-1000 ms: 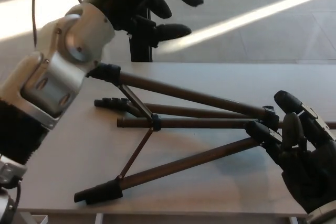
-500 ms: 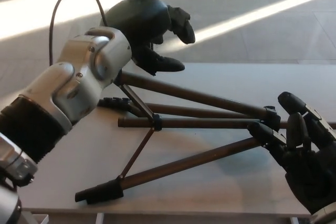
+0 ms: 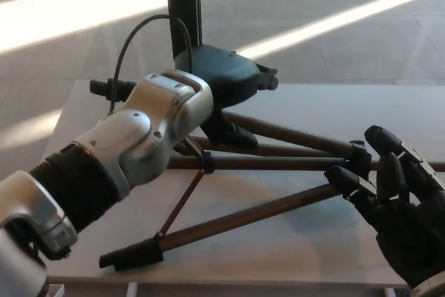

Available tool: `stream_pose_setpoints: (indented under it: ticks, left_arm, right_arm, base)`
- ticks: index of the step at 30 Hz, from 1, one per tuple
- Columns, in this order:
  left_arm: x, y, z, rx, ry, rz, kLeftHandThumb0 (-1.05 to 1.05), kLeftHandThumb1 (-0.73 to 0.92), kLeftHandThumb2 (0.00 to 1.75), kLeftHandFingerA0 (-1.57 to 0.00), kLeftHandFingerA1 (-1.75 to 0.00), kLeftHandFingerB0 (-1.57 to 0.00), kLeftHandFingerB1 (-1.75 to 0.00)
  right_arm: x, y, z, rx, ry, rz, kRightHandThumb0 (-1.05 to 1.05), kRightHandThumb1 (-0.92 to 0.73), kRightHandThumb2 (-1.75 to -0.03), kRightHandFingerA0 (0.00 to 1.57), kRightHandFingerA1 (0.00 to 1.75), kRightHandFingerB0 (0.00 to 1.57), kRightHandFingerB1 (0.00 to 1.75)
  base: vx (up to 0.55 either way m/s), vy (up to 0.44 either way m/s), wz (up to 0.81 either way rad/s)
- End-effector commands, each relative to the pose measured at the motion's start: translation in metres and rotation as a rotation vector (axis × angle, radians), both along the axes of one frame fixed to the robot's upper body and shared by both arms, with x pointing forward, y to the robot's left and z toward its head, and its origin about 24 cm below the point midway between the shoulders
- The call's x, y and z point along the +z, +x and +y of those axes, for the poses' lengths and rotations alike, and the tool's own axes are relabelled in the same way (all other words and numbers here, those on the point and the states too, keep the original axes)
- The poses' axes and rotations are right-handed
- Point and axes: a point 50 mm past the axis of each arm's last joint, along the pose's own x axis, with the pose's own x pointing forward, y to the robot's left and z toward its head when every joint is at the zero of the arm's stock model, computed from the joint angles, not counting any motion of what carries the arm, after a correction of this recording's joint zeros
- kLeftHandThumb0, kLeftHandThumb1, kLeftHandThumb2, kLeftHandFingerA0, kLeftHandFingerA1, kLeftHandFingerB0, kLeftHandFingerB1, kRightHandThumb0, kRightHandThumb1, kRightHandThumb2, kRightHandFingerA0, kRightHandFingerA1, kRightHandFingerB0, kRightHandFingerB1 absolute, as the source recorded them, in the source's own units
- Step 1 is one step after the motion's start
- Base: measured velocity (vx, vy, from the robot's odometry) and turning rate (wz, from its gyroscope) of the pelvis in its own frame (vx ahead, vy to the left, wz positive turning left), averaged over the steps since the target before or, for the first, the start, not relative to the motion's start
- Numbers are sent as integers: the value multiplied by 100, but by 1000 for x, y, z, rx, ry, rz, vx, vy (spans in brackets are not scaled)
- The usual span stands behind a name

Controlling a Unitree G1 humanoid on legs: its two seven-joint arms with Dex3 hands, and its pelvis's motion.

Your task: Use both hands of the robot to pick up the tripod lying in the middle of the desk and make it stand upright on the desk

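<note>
The tripod (image 3: 264, 163) lies flat on the pale desk (image 3: 299, 262). Its dark brown legs fan out to the left and meet at a black joint (image 3: 358, 154) on the right. The near leg ends in a black foot (image 3: 128, 255) by the front edge. My left hand (image 3: 229, 78) is well above the far leg, pointing sideways, and hides that leg's left part. Its grip cannot be made out. My right hand (image 3: 400, 206) is open, palm up, at the front right, fingers spread just beside the joint and the near leg's end.
A black upright pole (image 3: 182, 5) stands behind the desk's far edge, just behind my left hand. My silver left forearm (image 3: 132, 151) covers the desk's left side. The front desk edge runs just below the near foot. Beyond is grey floor with sunlit stripes.
My left hand has come down and rightward from above the far edge to well above the tripod's far leg. The right hand and the tripod have barely moved.
</note>
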Motion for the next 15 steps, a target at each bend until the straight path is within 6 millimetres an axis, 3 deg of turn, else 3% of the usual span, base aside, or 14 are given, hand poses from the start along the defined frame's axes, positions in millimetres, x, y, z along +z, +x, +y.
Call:
stream_pose_setpoints:
  ticks: [1,2,3,12,13,15]
  left_arm:
    - [-5,2,6,78,90,18,-40,32,99,-3,-54,0,-49]
    - [-8,1,6,78,95,22,-40,32,98,-4,-54,0,-49]
    - [-11,1,8,82,110,26,-87,73,63,-10,-46,-18,-32]
    - [-18,3,14,109,223,-2,-80,70,62,-22,-51,-11,-32]
    - [-20,3,15,114,274,-11,-83,54,93,-24,-59,-4,-37]
    - [-22,2,16,112,300,-18,-78,51,89,-30,-61,-7,-44]
  right_arm:
    - [0,-2,0,-7,-5,19,-64,-73,-62,73,66,63,54]
    - [0,-2,0,-6,-14,20,-64,-73,-62,73,67,64,53]
    - [0,-2,-1,-7,-21,21,-65,-72,-62,74,67,65,53]
    - [0,-1,0,-14,-33,23,-65,-73,-61,74,67,66,53]
    - [-1,-1,-1,-17,-32,24,-65,-73,-62,73,67,65,53]
    - [-1,-1,-1,-19,-32,26,-64,-73,-62,72,67,65,54]
  base:
    - [0,0,0]
    - [0,0,0]
    - [0,0,0]
    - [0,0,0]
    - [0,0,0]
    - [0,0,0]
